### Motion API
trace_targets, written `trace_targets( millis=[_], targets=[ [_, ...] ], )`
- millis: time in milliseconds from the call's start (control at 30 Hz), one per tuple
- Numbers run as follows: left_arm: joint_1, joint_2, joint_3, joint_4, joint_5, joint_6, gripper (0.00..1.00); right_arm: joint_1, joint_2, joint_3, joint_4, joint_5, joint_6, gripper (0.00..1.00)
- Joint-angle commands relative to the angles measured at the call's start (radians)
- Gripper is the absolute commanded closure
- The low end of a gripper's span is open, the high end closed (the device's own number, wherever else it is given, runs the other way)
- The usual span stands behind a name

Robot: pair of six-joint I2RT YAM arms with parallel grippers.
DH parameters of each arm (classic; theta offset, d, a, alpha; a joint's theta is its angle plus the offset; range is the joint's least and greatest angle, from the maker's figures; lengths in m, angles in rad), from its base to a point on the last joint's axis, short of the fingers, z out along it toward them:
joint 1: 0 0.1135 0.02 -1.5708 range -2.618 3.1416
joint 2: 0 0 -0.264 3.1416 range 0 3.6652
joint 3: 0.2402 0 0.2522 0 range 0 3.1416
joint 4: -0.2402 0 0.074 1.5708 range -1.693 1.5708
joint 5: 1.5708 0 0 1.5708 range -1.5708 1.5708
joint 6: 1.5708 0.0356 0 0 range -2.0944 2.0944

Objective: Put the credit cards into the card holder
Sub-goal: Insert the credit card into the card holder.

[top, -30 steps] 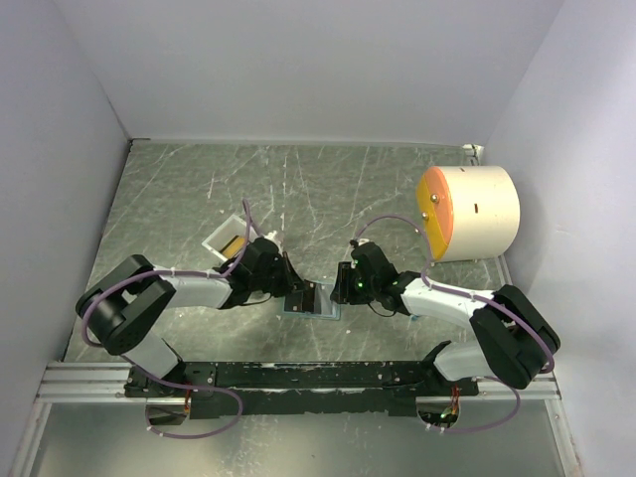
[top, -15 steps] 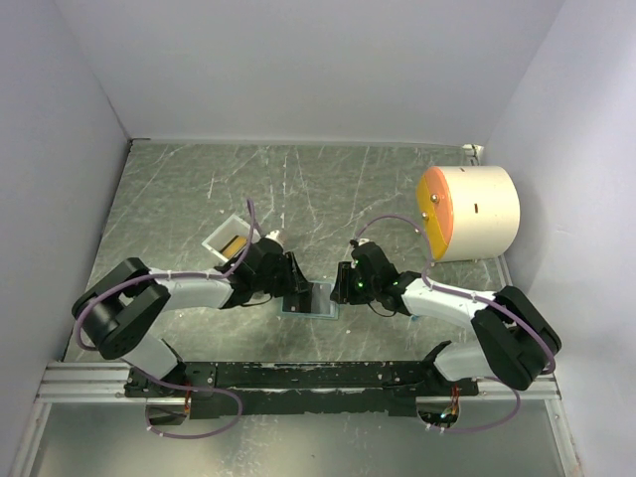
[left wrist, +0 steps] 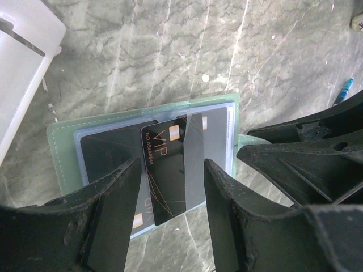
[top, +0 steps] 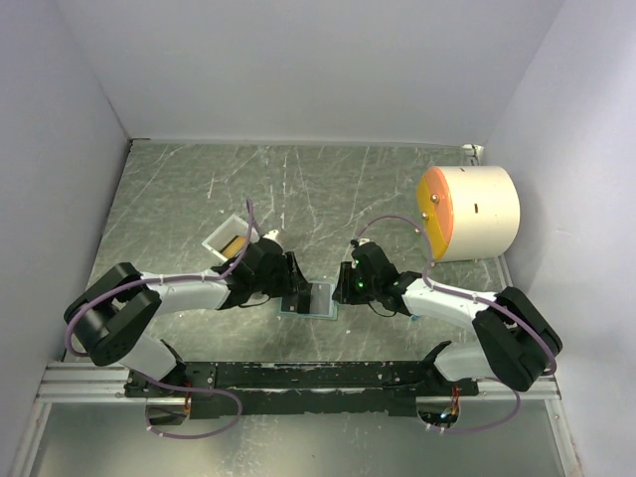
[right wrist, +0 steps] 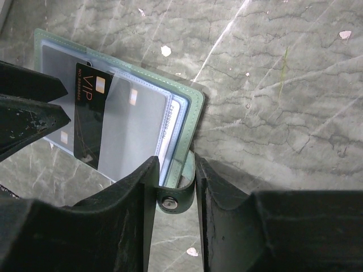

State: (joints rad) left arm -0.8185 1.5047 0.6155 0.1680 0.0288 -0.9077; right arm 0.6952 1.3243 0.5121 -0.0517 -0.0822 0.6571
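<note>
The card holder [top: 318, 298] lies open on the table between both arms, sage-green outside [left wrist: 61, 148], pale blue inside. A black credit card marked VIP [left wrist: 168, 144] sits partly inside a clear pocket, its left long side sticking out; another dark card [left wrist: 105, 148] fills the pocket beside it. My left gripper [left wrist: 171, 170] is open, its fingers either side of the VIP card and apart from it. My right gripper [right wrist: 176, 170] is shut on the holder's snap tab [right wrist: 173, 199]. A yellow-orange card [top: 236, 244] lies in the white tray.
The shallow white tray [top: 221, 238] stands left of the holder; its corner [left wrist: 25, 51] shows in the left wrist view. A big white cylinder with an orange face [top: 469, 212] sits at the right wall. A blue pen-like tip [left wrist: 342, 92] lies nearby.
My left gripper has opened and let go of the black VIP card, which stays in the pocket. My right gripper's fingers have narrowed onto the snap tab.
</note>
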Motion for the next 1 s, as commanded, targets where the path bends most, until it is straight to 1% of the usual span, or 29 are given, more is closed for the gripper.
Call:
trace_targets(
  millis=[0,200,567,967],
  targets=[
    [-0.013,0.011,0.005,0.04,0.005,0.014,0.41,0.004,-0.023,-0.013,0.002,0.009,0.004,0.68],
    [-0.027,0.042,0.018,0.046,0.022,0.0,0.42,0.004,-0.018,-0.012,0.01,0.004,0.006,0.69],
    [-0.047,0.092,0.044,0.117,0.07,-0.022,0.42,0.004,-0.008,-0.017,0.026,-0.004,0.007,0.7],
    [-0.06,0.115,0.06,0.159,0.1,-0.042,0.42,0.004,0.008,-0.013,0.031,0.007,0.001,0.71]
  ],
)
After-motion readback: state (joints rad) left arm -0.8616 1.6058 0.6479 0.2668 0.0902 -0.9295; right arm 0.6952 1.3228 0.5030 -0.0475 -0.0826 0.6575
